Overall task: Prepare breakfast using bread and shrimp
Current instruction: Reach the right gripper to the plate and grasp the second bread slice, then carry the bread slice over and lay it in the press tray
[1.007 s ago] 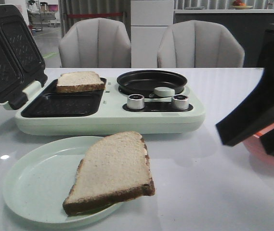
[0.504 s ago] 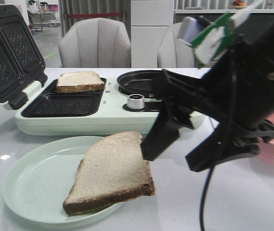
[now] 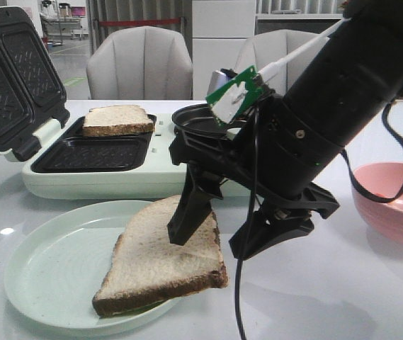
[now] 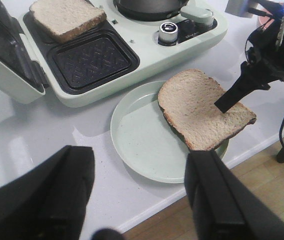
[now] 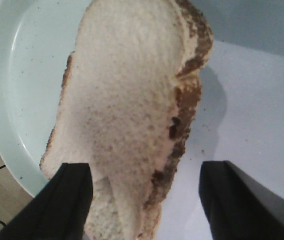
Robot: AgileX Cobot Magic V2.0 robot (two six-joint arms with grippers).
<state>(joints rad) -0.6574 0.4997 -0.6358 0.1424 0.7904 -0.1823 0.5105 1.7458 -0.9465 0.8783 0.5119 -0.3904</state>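
One bread slice [image 3: 160,258] lies on a pale green plate [image 3: 49,265], overhanging its right rim. A second bread slice [image 3: 117,119] lies in the far tray of the open sandwich maker [image 3: 151,177]. My right gripper [image 3: 219,237] is open just above the plate slice's right edge, one finger over the bread and one over the table. In the right wrist view the bread [image 5: 132,100] lies between the open fingers of the gripper [image 5: 146,210]. My left gripper [image 4: 142,210] is open and empty, high over the table's front edge. No shrimp shows.
A pink bowl [image 3: 392,198] stands at the right, its contents hidden. A black frying pan [image 3: 205,117] sits on the maker's right side, with knobs [image 4: 167,29] in front. The lid [image 3: 10,78] stands open at the left. Chairs stand behind the table.
My right arm has swung in from the right edge and come down over the bread slice on the plate, fingers still open. The bread has not moved.
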